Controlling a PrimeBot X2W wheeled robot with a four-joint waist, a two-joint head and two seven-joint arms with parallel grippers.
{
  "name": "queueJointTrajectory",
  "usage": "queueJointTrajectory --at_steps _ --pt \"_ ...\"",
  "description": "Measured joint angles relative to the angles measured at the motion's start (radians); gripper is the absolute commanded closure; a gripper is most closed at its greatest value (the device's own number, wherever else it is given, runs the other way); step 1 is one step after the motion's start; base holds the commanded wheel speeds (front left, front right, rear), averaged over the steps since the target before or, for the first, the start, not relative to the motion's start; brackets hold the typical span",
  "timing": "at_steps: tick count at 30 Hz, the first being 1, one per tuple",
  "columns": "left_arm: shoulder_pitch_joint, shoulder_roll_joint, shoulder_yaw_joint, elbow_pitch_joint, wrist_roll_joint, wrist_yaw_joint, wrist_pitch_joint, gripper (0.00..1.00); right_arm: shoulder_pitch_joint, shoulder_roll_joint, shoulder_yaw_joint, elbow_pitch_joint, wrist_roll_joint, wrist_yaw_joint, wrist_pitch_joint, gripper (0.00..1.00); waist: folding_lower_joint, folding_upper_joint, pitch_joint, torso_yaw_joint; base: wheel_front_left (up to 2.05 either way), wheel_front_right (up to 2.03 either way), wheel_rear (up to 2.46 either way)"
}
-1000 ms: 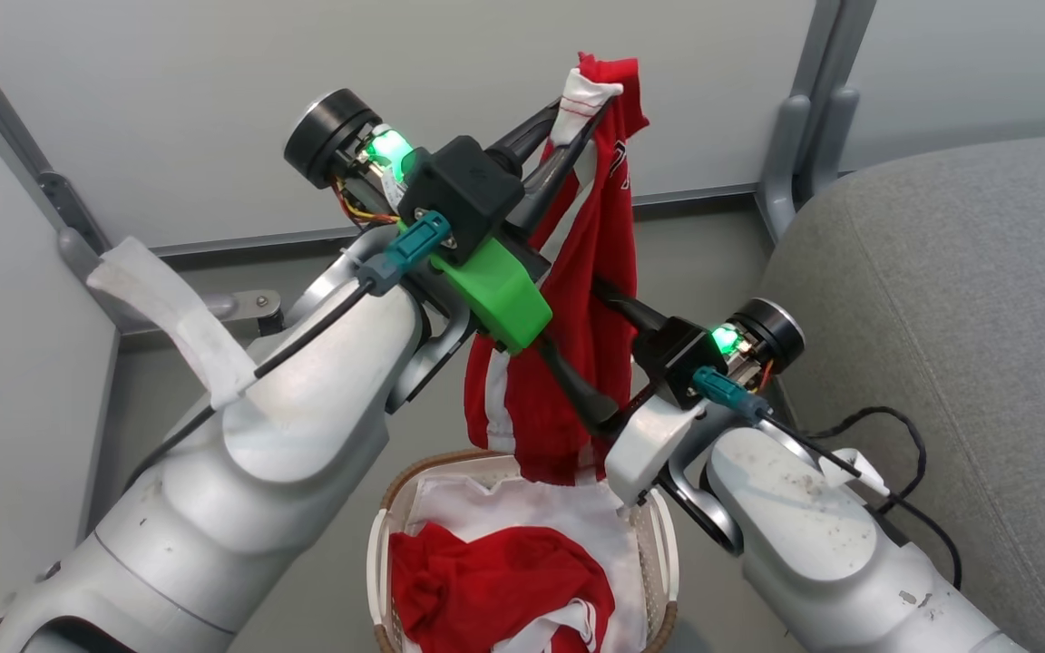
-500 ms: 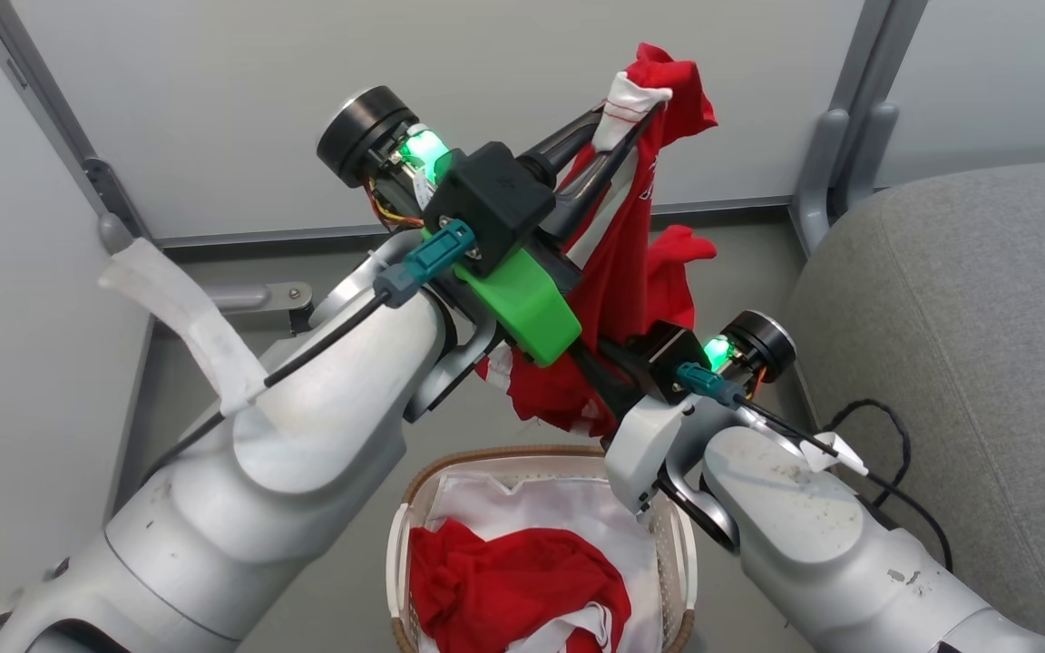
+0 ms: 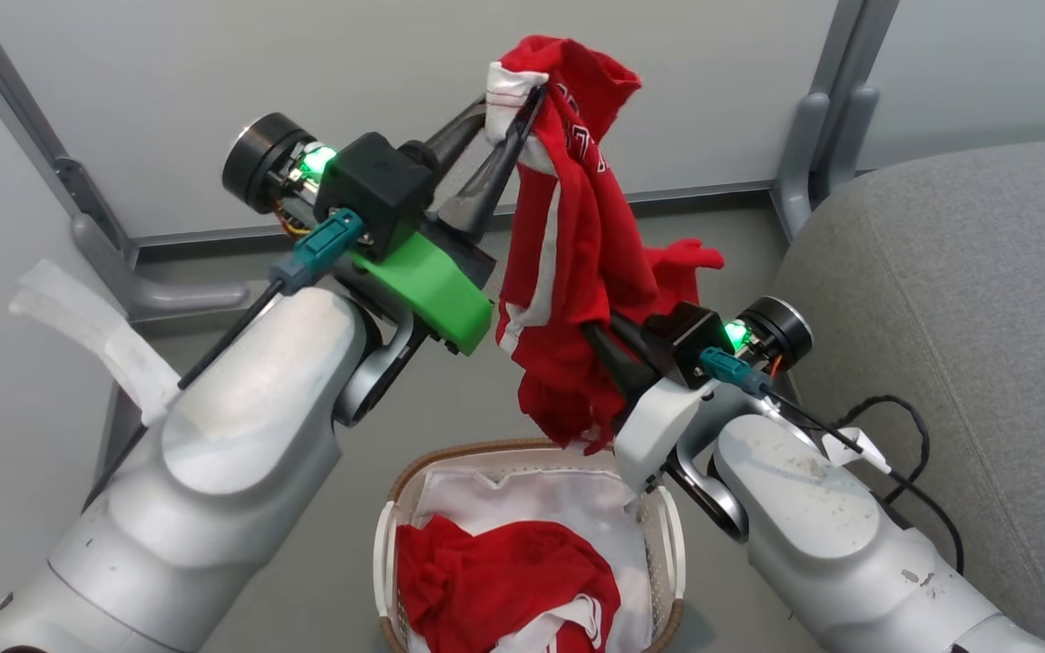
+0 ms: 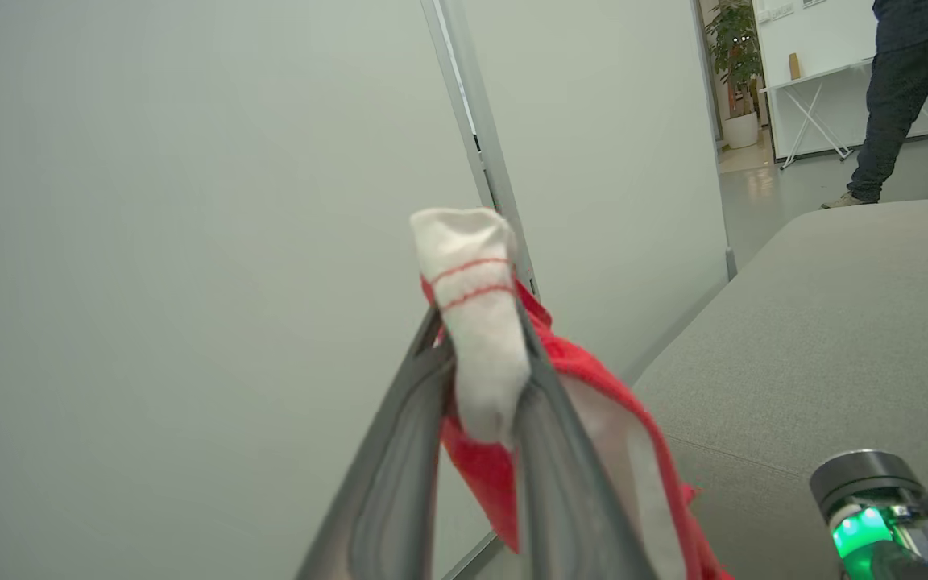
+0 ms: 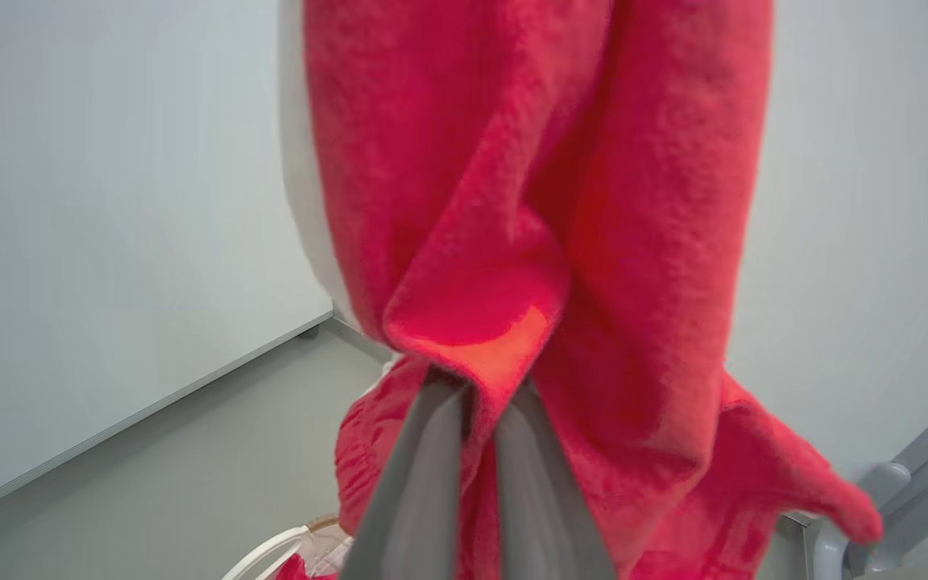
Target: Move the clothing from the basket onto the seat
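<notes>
A red garment with white stripes, the clothing, hangs in the air above the basket. My left gripper is opening on its white trim at the top, with the cuff still between the fingers of the left gripper. Lower down, my right gripper is shut on a red fold, the fingertips of that gripper buried in fabric. A second red garment lies in the basket on its white liner. The grey seat is at the right.
Pale wall panels with grey metal posts stand behind the basket. A black cable trails along the seat's edge by my right forearm. In the left wrist view a person's legs stand far off beyond the seat.
My right gripper has shut on the garment's lower part. The tail that hung into the basket now hangs above the rim. The head camera has shifted.
</notes>
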Motion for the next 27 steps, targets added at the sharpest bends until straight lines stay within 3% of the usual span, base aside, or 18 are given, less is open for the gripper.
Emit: queueJointTrajectory --at_steps 15,27 --pt "0.223 0.065 0.053 0.077 -0.074 0.045 -0.062 0.0 0.036 0.0 -0.149 -0.094 -0.082 0.0 0.0 1.0 0.0 0.0 0.046 -0.036 0.0 0.0 0.0" --pt "0.352 0.027 0.017 0.08 -0.074 0.028 -0.081 0.0 0.099 -0.019 -0.273 -0.137 -0.146 0.0 0.0 1.0 0.0 0.0 0.071 -0.068 0.0 0.0 0.0"
